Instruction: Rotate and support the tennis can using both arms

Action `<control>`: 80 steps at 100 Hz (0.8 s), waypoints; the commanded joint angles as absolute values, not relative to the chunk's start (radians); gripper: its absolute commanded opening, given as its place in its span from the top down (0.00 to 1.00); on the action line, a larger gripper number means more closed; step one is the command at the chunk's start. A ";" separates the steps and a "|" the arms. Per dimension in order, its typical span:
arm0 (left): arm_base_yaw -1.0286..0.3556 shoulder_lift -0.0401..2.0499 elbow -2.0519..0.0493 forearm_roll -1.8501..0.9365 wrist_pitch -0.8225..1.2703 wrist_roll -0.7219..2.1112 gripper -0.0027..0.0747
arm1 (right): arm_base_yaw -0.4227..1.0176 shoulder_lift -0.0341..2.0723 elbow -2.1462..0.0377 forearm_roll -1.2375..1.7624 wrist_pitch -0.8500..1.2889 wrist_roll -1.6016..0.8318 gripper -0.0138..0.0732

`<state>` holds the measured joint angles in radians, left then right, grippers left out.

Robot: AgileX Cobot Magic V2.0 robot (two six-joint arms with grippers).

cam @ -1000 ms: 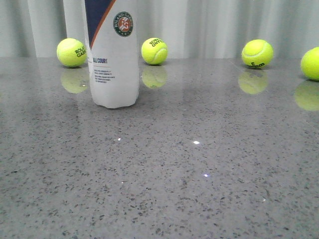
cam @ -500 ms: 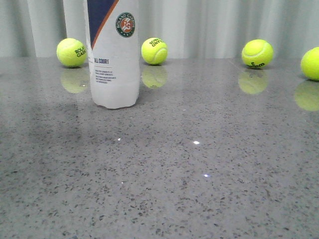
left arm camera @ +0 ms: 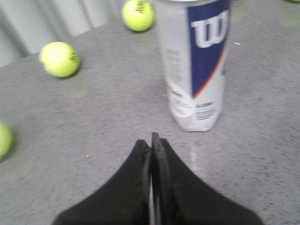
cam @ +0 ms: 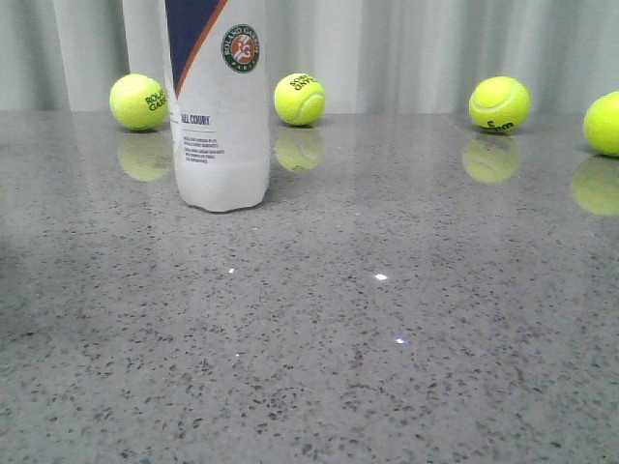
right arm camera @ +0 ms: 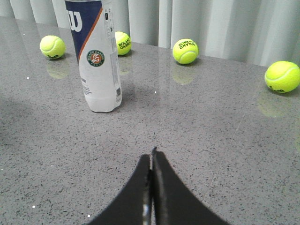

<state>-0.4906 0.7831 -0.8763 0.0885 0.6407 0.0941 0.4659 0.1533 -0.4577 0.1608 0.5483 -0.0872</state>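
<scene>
The tennis can (cam: 219, 106) stands upright on the grey table at the back left, white with a navy section, orange stripe and round green logo. It also shows in the left wrist view (left arm camera: 194, 65) with its white W mark, and in the right wrist view (right arm camera: 96, 56). My left gripper (left arm camera: 151, 140) is shut and empty, a short way from the can's base. My right gripper (right arm camera: 152, 154) is shut and empty, farther from the can. Neither gripper shows in the front view.
Several yellow-green tennis balls lie along the back of the speckled table (cam: 387, 319): one (cam: 138, 101) left of the can, one (cam: 299, 99) just right of it, one (cam: 499, 103) farther right, one (cam: 604, 123) at the right edge. A pale curtain hangs behind.
The can wobbled slightly, its top shifting right and then back left. A shadow on the table has moved to the left edge and is darker there.
</scene>
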 commanded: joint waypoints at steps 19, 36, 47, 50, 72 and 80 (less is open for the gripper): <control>-0.337 0.653 -0.828 0.093 0.525 0.080 0.99 | 0.458 0.162 -0.480 0.155 0.473 -0.093 0.91; -0.243 0.612 -0.726 0.093 0.400 0.080 0.99 | 0.458 0.162 -0.480 0.155 0.473 -0.093 0.91; -0.198 0.546 -0.631 0.093 0.303 0.080 0.99 | 0.458 0.162 -0.480 0.155 0.473 -0.093 0.91; -0.188 0.526 -0.606 0.093 0.278 0.080 0.99 | 0.458 0.162 -0.480 0.155 0.473 -0.093 0.91; -0.131 0.343 -0.407 0.089 0.156 0.080 0.99 | 0.458 0.162 -0.480 0.155 0.473 -0.093 0.91; -0.114 0.281 -0.343 0.071 0.144 0.080 0.99 | 0.458 0.162 -0.480 0.155 0.473 -0.093 0.91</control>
